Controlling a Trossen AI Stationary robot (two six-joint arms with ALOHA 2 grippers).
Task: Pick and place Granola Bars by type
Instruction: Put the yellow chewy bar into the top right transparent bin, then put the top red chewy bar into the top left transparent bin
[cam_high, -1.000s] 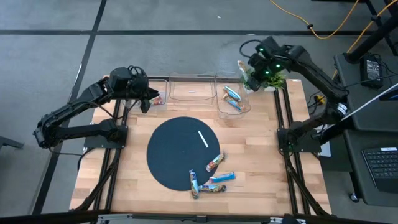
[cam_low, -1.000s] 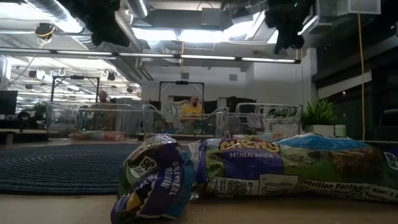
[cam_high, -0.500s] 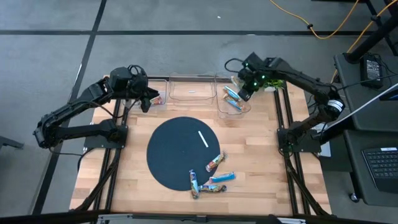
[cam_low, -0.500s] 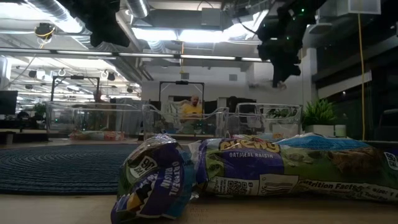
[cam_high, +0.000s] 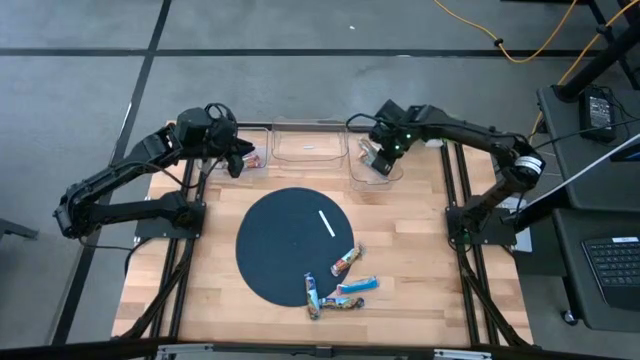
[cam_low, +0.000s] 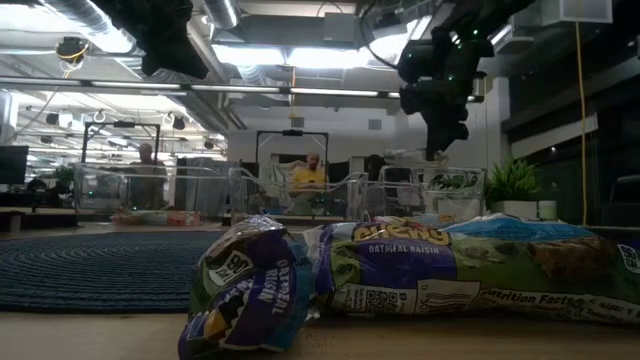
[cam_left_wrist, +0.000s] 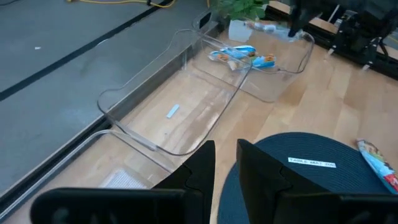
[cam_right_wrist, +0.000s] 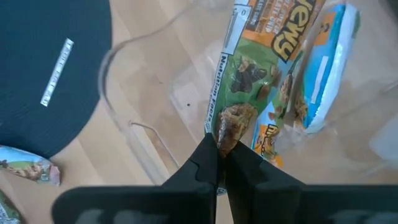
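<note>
My right gripper (cam_high: 377, 157) hangs over the right clear bin (cam_high: 353, 172) at the table's far edge, shut on a green-orange granola bar (cam_right_wrist: 249, 56). Blue bars (cam_right_wrist: 323, 68) lie in that bin beneath it. My left gripper (cam_left_wrist: 227, 165) waits above the left bin (cam_high: 262, 135), its fingers a narrow gap apart with nothing between them. A reddish bar (cam_high: 250, 158) lies in that bin. Several more bars (cam_high: 345, 285) lie flat on the wood near the table's front edge, right of a dark round mat (cam_high: 270, 250). My right gripper pinches one end of the green-orange bar's wrapper (cam_right_wrist: 227, 126) between its two fingers. The fingers come from above, slanting steeply down, in line with the bar. The bar hangs below them over the blue bars; whether it touches them cannot be told.
A middle clear bin (cam_high: 305, 158) holds one small pale piece. A thin white strip (cam_high: 327, 223) lies on the mat. A potted plant (cam_left_wrist: 239, 9) stands beyond the right bin. In the low view, two bars (cam_low: 400, 275) fill the foreground.
My right gripper has come down and toward the table's left, from beside the plant to above the right bin, tipping a little and carrying the green-orange bar with it. It has stayed shut.
</note>
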